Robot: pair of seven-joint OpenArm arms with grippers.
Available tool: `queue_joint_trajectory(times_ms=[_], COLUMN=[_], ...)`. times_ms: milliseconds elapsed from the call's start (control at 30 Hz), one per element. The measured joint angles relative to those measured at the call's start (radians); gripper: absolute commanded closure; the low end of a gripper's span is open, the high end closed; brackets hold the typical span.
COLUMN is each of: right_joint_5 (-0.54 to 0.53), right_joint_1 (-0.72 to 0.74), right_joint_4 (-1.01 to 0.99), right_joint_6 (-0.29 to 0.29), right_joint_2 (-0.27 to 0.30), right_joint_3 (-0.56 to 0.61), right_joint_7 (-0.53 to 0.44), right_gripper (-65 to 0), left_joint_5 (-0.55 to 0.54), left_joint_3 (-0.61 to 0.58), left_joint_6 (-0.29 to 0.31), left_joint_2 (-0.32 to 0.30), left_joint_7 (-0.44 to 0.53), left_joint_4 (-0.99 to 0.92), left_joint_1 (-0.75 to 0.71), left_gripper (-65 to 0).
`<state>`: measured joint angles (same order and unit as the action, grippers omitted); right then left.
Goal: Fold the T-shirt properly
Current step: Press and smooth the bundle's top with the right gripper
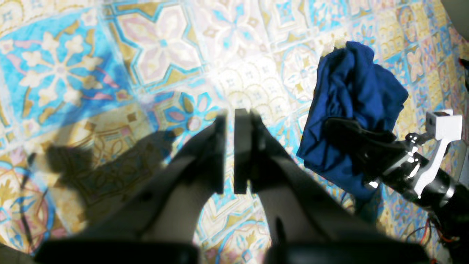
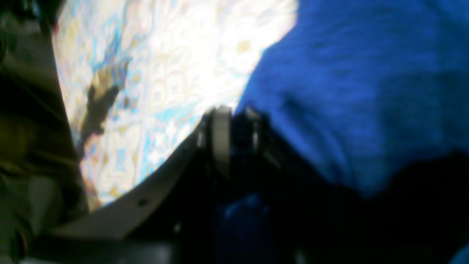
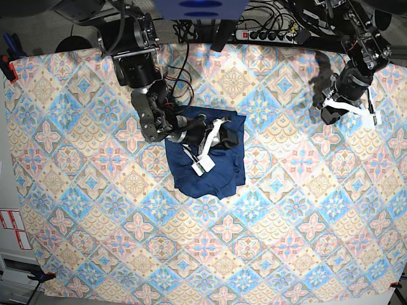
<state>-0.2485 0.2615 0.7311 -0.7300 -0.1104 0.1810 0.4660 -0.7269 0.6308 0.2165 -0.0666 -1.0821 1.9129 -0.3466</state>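
T-shirt: dark navy-blue knit T-shirt, bunched, left of centre on pastel tile-patterned bench.
Right gripper: pinching the T-shirt.
Left gripper: pressed together, far right.

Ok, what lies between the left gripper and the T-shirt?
Only bare patterned tablecloth; the base view shows nothing else between the left gripper and the T-shirt.

Bench covered edge to edge by a pastel patterned tablecloth of blue, pink and tan diamond tiles, navy T-shirt lying bunched and partly folded on the cloth left of centre, power strip and cables at the far edge
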Motion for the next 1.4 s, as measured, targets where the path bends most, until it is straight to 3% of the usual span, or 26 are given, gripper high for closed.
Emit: queue_joint_trajectory(times_ms=[233, 400, 567, 767, 900, 1100, 1300, 1400], right_joint_5=[-0.021, -0.034, -0.021, 0.001, 0.033, 0.051, 0.018, 0.028], right_joint_1=[0.005, 0.01, 0.019, 0.015, -0.015, -0.14, -0.198, -0.218], right_joint_4=[-0.043, -0.038, -0.034, -0.023, 0.139, 0.536, 0.796, 0.828], right_joint_6=[-0.019, -0.011, 0.031, 0.031, 0.045, 0.045, 0.034, 0.032], right_joint_2=[0.009, 0.003, -0.017, -0.04, -0.033, 0.064, 0.13, 0.155], right_joint_3=[-0.076, -0.066, 0.097, 0.259, 0.315, 0.347, 0.34, 0.242], right_joint_7=[-0.009, 0.065, 0.075, 0.093, 0.217, 0.375, 0.39, 0.396], right_gripper=[-7.0, -7.0, -7.0, -7.0, -7.0, -7.0, -7.0, -7.0], left_joint_5=[0.0, 0.001, 0.004, 0.004, 0.003, 0.002, 0.008, 0.004], left_joint_3=[0.0, -0.001, -0.001, -0.003, -0.003, -0.034, -0.039, -0.047], left_joint_6=[0.0, 0.0, 0.0, 0.0, 0.002, 0.006, 0.004, 0.005], left_joint_2=[0.0, 0.0, 0.0, 0.0, 0.0, 0.0, -0.003, 0.001], left_joint_7=[0.0, 0.0, 0.0, 0.0, 0.001, 0.0, 0.009, 0.006], left_joint_4=[0.0, 0.0, 0.0, 0.0, 0.0, 0.0, 0.0, -0.001], left_joint_1=[0.0, 0.0, 0.0, 0.0, 0.002, 0.018, 0.019, 0.019], left_gripper=[-2.6, -2.6, -2.6, -2.6, -2.7, -2.7, -2.7, -2.7])
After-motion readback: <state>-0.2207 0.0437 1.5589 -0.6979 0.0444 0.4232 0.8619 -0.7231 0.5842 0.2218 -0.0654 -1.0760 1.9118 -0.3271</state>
